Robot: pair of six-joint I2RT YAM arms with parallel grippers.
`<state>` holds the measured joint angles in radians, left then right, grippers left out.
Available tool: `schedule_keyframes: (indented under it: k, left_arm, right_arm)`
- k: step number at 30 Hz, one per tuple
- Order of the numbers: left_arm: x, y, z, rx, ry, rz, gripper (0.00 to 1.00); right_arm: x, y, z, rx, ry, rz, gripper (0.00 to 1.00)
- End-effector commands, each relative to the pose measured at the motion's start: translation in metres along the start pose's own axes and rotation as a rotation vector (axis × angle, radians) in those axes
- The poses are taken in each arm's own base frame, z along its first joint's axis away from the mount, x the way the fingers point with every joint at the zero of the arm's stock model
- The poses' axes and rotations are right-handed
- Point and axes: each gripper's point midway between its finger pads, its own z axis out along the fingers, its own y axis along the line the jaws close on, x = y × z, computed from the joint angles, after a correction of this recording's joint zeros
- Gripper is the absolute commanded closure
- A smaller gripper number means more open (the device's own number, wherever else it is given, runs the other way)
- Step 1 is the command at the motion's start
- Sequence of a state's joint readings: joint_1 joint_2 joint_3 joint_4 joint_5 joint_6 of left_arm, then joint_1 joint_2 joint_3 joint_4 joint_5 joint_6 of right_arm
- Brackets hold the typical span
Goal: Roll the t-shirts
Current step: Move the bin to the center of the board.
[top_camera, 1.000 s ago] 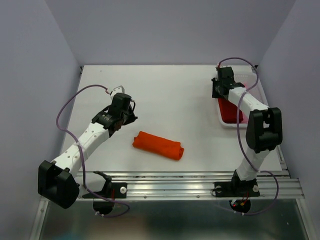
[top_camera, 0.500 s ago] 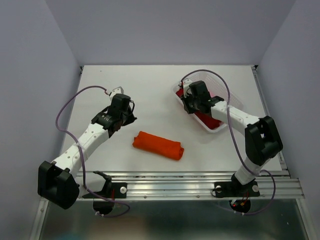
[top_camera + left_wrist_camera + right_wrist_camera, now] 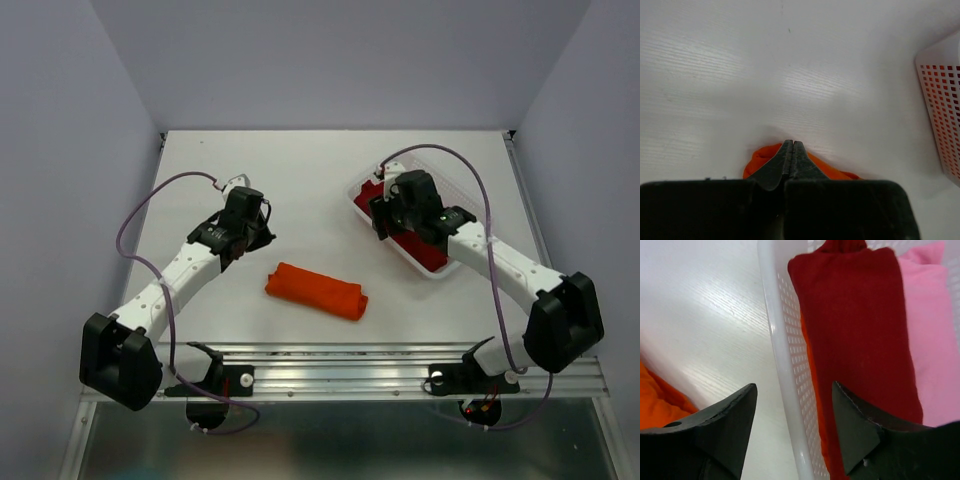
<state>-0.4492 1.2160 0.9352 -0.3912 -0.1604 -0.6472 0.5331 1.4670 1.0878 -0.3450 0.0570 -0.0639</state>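
Overhead, finds basket [image 3: 432, 270] hardly shifted since half a second ago, right gripper [image 3: 385, 215] at its left wall; rolled orange t-shirt [image 3: 316, 291] unmoved, apart from left gripper [image 3: 262, 235]. Left wrist: pressed together, orange cloth near behind the tips. Right wrist: spread astride the basket wall, dark red t-shirt [image 3: 860, 330] and pale pink t-shirt [image 3: 930, 315] inside.
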Motion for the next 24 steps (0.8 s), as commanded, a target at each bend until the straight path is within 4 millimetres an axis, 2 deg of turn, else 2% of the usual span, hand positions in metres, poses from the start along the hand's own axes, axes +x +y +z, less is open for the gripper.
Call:
schedule_keyframes:
  k: [1, 4, 5, 6, 8, 9, 10, 13, 14, 17, 23, 24]
  left_arm:
    - [-0.01, -0.007, -0.001, 0.028, -0.026, -0.006, 1.0]
    - [-0.014, -0.01, -0.002, 0.034, -0.033, -0.003, 1.0]
    - [-0.014, -0.011, -0.002, 0.035, -0.032, -0.003, 1.0]
    - [-0.015, -0.011, -0.002, 0.036, -0.033, -0.001, 1.0]
    - [-0.013, -0.012, -0.002, 0.042, -0.028, -0.001, 1.0]
    - [-0.013, -0.013, -0.002, 0.05, -0.03, -0.001, 1.0]
    - [-0.013, -0.012, -0.001, 0.05, -0.03, -0.001, 1.0]
    - [-0.011, -0.011, -0.002, 0.054, -0.028, 0.004, 1.0]
    - [-0.011, -0.012, -0.003, 0.058, -0.029, 0.009, 1.0]
    - [-0.011, -0.011, -0.006, 0.06, -0.029, 0.019, 1.0]
    - [-0.014, -0.013, -0.01, 0.081, -0.045, 0.021, 1.0]
    - [-0.013, -0.013, -0.008, 0.081, -0.039, 0.021, 1.0]
  right_arm:
    - [-0.039, -0.009, -0.04, 0.068, -0.167, 0.185, 0.33]
    - [-0.047, -0.041, -0.061, 0.238, -0.241, 0.312, 0.28]
    - [-0.042, -0.074, -0.075, 0.355, -0.255, 0.418, 0.29]
    - [-0.038, -0.092, -0.08, 0.403, -0.263, 0.537, 0.29]
    - [-0.017, -0.129, -0.095, 0.486, -0.25, 0.689, 0.27]
    - [-0.003, -0.158, -0.102, 0.517, -0.256, 0.806, 0.26]
    - [0.005, -0.168, -0.106, 0.525, -0.254, 0.834, 0.24]
    - [0.037, -0.182, -0.107, 0.56, -0.202, 0.962, 0.18]
    - [0.053, -0.19, -0.11, 0.602, -0.169, 1.029, 0.17]
    - [0.09, -0.197, -0.111, 0.662, -0.121, 1.159, 0.16]
    - [0.109, -0.184, -0.104, 0.655, -0.117, 1.24, 0.17]
    - [0.112, -0.184, -0.102, 0.658, -0.107, 1.243, 0.21]
